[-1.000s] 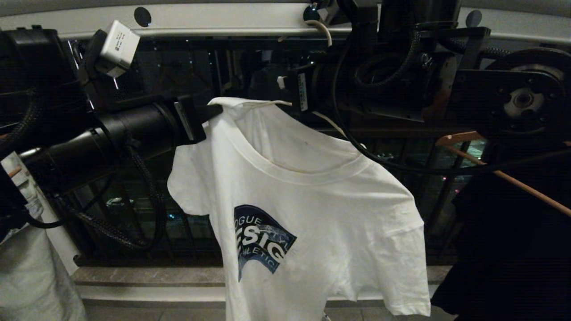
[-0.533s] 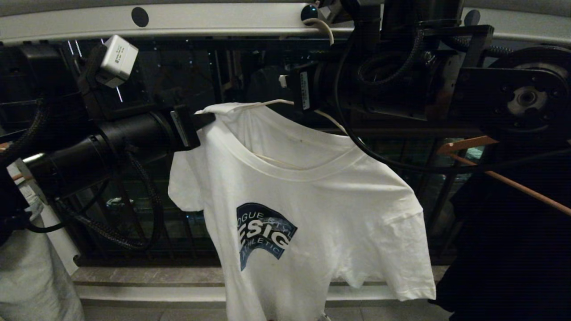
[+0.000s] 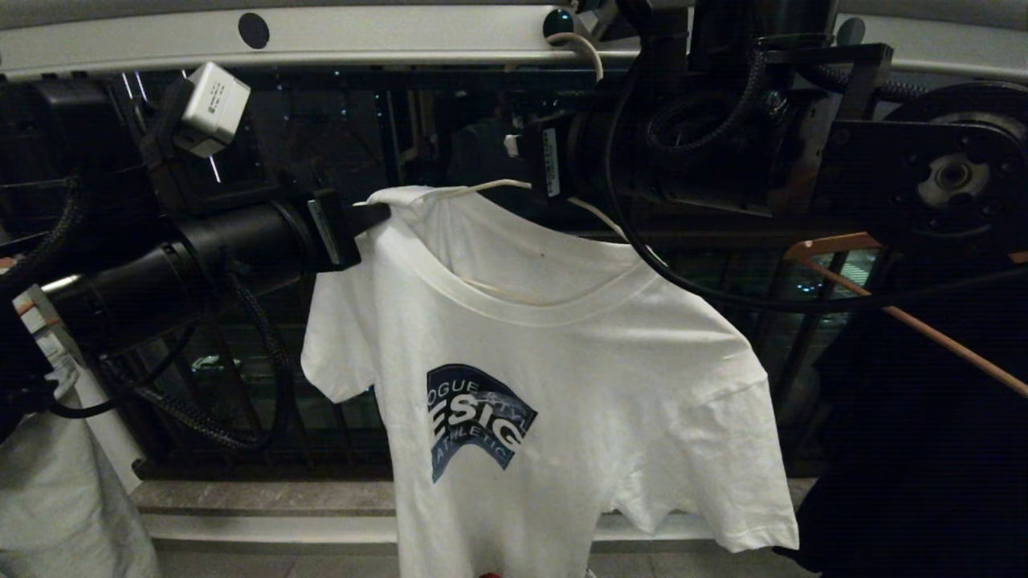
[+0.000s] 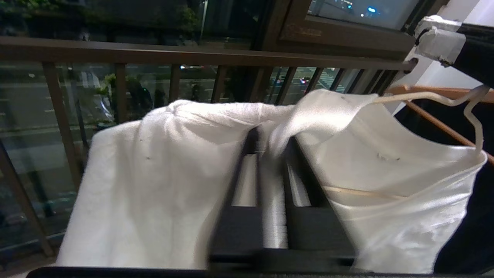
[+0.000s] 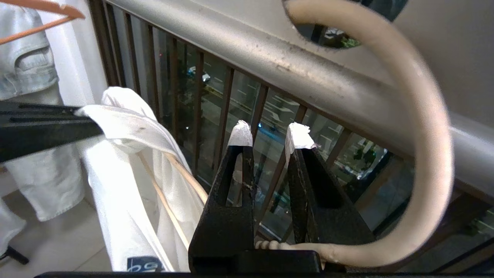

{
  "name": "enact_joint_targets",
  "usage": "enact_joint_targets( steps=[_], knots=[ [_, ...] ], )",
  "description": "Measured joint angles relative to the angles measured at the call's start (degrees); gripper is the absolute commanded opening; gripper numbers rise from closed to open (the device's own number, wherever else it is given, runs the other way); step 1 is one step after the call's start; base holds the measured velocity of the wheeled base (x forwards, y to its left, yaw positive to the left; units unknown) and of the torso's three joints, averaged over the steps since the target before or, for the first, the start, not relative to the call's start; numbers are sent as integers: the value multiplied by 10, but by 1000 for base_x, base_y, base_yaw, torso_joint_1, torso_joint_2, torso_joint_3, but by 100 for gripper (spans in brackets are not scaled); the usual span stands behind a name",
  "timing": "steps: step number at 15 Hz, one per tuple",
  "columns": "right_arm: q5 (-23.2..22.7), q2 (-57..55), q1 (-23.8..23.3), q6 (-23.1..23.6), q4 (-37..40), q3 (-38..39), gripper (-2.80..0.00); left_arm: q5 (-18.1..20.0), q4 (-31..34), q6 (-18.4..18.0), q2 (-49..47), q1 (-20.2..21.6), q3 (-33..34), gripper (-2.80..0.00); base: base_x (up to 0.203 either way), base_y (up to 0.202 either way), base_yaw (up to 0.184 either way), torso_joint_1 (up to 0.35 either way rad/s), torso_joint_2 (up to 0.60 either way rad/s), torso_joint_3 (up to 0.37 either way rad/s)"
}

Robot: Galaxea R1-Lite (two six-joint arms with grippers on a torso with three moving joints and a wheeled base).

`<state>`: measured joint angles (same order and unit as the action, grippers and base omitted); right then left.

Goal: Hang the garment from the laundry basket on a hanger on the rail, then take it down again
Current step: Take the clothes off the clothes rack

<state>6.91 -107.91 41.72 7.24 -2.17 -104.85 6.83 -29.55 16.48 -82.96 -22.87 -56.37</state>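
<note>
Garment: white T-shirt (image 3: 562, 377) with a blue chest logo, hanging below the rail (image 3: 401, 36) on the hanger (image 3: 490, 186), front facing the robot.
Change: compared with a second ago, the shirt has dropped a little and spread. Its far sleeve has swung outward, and the hanger's lower wire now shows inside the collar.
Meaning: the shirt's weight appears to be passing onto the hanger, so the hanging half of the task looks nearly done. Taking it down is not yet begun.
Left gripper (image 3: 384, 213): below the rail at the shirt's near shoulder. Its fingers are close together with a fold of shoulder cloth pinched between them.
Right gripper (image 5: 268, 135): just under the rail. Its fingertips are a little apart, and the hanger's twisted neck is clamped low between the fingers.
Hanger hook: curves up from the right gripper to a round hole in the rail. Whether it is seated there cannot be told.
Containers: none in view. The laundry basket is out of sight, so its contents cannot be listed.
Neighbours: a black garment (image 3: 907, 449) on a wooden hanger (image 3: 883, 309) hangs below the rail beyond the right arm. A pale garment (image 3: 48, 498) hangs below the rail beyond the left arm.
Backdrop: dark balcony railing (image 3: 377, 128) behind the rail.
</note>
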Motion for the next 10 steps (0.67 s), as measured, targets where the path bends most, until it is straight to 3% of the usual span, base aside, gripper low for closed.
enact_joint_targets(
  steps=[3,7,10],
  knots=[
    [0,0,0,1,0,0,-280,2,9,-1,6,-1,1,0,0,0,0,0,0,0],
    [0,0,-1,4,0,0,-280,2,83,-4,54,-21,7,0,0,0,0,0,0,0],
    [0,0,-4,4,0,1,-280,0,98,-19,100,-26,30,0,0,0,0,0,0,0]
  ],
)
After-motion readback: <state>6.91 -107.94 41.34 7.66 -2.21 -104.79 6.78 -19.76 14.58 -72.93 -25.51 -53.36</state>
